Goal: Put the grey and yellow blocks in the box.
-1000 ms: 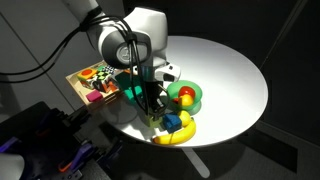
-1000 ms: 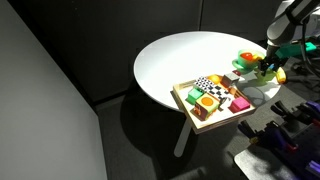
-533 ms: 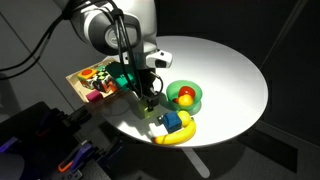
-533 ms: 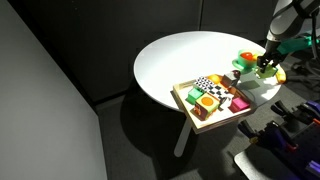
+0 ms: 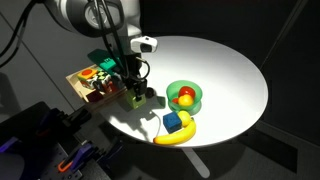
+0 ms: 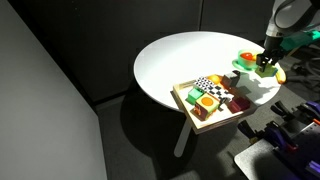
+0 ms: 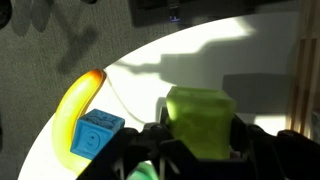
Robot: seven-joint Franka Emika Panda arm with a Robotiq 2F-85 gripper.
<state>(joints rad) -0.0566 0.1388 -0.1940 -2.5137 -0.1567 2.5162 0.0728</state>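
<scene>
My gripper (image 7: 200,138) is shut on a yellow-green block (image 7: 200,118), which fills the space between the fingers in the wrist view. In an exterior view the gripper (image 5: 135,93) holds the block well above the white table, beside the near edge of the wooden box (image 5: 80,86). The box holds several coloured toys. In both exterior views the box (image 6: 184,98) sits at the table's rim. The gripper (image 6: 263,64) also shows in an exterior view at the far right. I can pick out a grey block.
A green bowl (image 5: 186,98) with a red and yellow object stands mid-table. A banana (image 5: 176,135) and a blue block (image 5: 174,122) lie near the table edge; both show in the wrist view, banana (image 7: 75,103) and blue block (image 7: 97,136). The round white table (image 5: 230,70) drops off all around.
The arm has moved from beside the banana and blue block toward the wooden box, carrying the yellow-green block in the shut gripper.
</scene>
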